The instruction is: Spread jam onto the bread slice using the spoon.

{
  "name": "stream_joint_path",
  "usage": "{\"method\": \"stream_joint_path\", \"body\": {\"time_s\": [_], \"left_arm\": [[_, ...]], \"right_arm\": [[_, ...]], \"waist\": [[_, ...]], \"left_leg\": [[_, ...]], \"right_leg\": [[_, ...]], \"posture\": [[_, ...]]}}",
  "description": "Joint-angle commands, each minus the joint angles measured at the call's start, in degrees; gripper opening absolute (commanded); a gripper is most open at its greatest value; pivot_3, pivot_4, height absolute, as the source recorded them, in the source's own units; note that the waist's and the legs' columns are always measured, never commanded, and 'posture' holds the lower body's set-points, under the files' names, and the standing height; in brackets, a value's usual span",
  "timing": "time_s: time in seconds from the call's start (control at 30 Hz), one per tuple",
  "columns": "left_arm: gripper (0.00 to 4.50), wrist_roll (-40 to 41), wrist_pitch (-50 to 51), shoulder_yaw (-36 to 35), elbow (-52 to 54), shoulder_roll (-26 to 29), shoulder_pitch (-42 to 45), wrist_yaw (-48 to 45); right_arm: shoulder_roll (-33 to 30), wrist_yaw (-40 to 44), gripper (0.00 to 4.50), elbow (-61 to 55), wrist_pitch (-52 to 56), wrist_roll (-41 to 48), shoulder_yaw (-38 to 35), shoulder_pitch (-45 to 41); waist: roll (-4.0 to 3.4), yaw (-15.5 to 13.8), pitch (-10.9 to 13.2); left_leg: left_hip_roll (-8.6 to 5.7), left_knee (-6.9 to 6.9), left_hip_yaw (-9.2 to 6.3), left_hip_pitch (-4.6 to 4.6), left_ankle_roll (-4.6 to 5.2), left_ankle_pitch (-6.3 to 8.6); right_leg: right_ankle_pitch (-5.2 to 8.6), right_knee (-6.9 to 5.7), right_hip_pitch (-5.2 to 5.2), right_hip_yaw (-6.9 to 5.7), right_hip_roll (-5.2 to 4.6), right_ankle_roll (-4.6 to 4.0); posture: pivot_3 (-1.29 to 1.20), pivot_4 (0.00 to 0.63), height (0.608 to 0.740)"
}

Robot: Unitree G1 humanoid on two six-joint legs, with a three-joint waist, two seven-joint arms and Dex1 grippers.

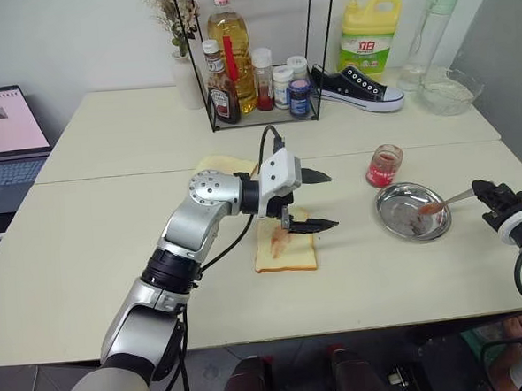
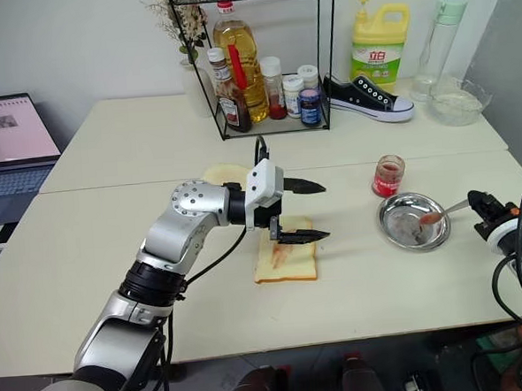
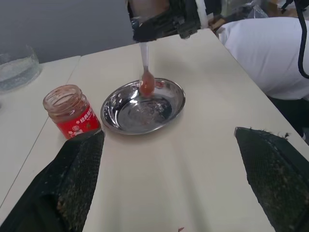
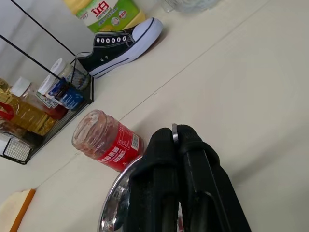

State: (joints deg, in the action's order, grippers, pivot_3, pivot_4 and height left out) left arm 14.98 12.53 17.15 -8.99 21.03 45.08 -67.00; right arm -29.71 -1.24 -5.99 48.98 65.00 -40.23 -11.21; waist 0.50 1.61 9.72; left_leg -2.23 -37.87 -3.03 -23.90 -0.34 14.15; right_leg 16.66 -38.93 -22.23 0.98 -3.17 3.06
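**Spoon over the plate, jam streak on the bread**

Head view: the left gripper [image 1: 313,201] hangs wide open over the bread slice [image 1: 285,247], which carries a red streak. The right gripper [image 1: 490,195] pinches the spoon [image 1: 442,204], its bowl over the steel plate [image 1: 388,207].

Left wrist view: the jam [image 3: 70,110] jar stands just beside that plate.

Right wrist view: the fingers [image 4: 193,183] clamp the spoon's handle.

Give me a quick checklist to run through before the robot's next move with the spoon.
1. Right gripper shut on the spoon handle: ok.
2. Spoon bowl over the steel plate, red jam on it: ok.
3. Bread slice flat on the table, red streak on top: ok.
4. Left gripper open above the bread slice, in the spoon's way: not ok.
5. Jam jar upright, lid off, beside the plate: ok.
6. Enough jam on the spoon: cannot tell.
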Motion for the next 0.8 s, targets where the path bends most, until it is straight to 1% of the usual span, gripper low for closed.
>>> {"method": "stream_joint_path", "body": {"time_s": [0.03,0.17,0.3,0.43,0.53,0.57,0.73,0.8], "left_arm": [[4.50,-0.02,-0.35,-0.51,1.54,-0.23,0.03,-0.15],[4.50,0.21,0.20,-0.68,2.67,0.29,-0.63,-0.32],[4.50,0.23,0.76,-0.90,3.32,0.64,-0.97,-0.30],[4.50,0.34,1.27,-1.04,4.15,0.92,-1.33,-0.23],[4.50,0.35,1.52,-1.06,4.43,1.06,-1.36,-0.30],[4.50,0.39,1.56,-1.08,4.47,1.12,-1.37,-0.35],[4.50,0.39,1.42,-1.22,4.18,1.60,-1.21,-0.56],[4.50,0.43,1.63,-1.98,4.05,2.70,-1.16,-0.65]], "right_arm": [[0.03,3.83,0.03,3.84,-3.68,-2.32,0.38,-1.71],[-0.26,7.29,0.03,7.48,-5.42,-4.43,0.99,-1.79],[-0.04,9.29,0.03,10.19,-6.27,-3.75,-0.40,-2.30],[-0.86,12.04,0.03,14.29,-7.59,-5.81,-0.63,-1.15],[-0.88,11.95,0.69,14.30,-7.72,-4.96,-2.16,-0.62],[-0.84,11.85,0.98,14.04,-7.67,-4.56,-2.49,-0.62],[-1.39,11.05,2.71,12.41,-7.01,-3.80,-4.33,0.13],[-2.09,10.29,3.37,10.24,-6.12,-2.50,-6.03,1.02]], "waist": [[0.00,0.01,0.00],[-0.01,0.00,-0.01],[-0.01,0.00,-0.01],[-0.01,0.00,-0.01],[-0.01,-0.02,-0.01],[-0.02,-0.02,-0.01],[-0.03,-0.02,-0.01],[-0.03,-0.03,-0.01]], "left_leg": [[0.00,0.00,0.00,0.00,0.00,0.00],[0.00,0.00,0.00,0.00,0.00,0.00],[0.00,-0.01,0.00,0.00,0.00,0.00],[0.00,-0.01,-0.01,0.00,0.00,0.00],[0.00,-0.02,-0.01,0.02,0.00,0.00],[0.00,-0.02,-0.01,0.01,0.00,0.00],[0.00,-0.02,0.00,0.02,0.00,0.00],[0.00,-0.02,0.00,0.02,0.00,0.00]], "right_leg": [[0.00,0.00,0.00,0.00,0.00,0.00],[0.00,0.00,0.00,0.01,-0.01,0.00],[0.00,0.00,0.01,0.01,-0.01,0.00],[0.00,0.00,0.02,0.00,-0.01,0.00],[0.00,0.00,0.04,0.00,-0.01,0.00],[0.00,0.00,0.04,0.00,-0.01,0.00],[0.00,0.00,0.03,0.01,-0.02,0.00],[0.00,0.00,0.03,0.01,-0.02,0.00]], "posture": [[0.00,0.150,0.740],[0.00,0.150,0.740],[0.00,0.150,0.740],[0.00,0.150,0.740],[0.00,0.150,0.740],[0.00,0.150,0.740],[0.00,0.150,0.740],[0.00,0.150,0.740]]}}
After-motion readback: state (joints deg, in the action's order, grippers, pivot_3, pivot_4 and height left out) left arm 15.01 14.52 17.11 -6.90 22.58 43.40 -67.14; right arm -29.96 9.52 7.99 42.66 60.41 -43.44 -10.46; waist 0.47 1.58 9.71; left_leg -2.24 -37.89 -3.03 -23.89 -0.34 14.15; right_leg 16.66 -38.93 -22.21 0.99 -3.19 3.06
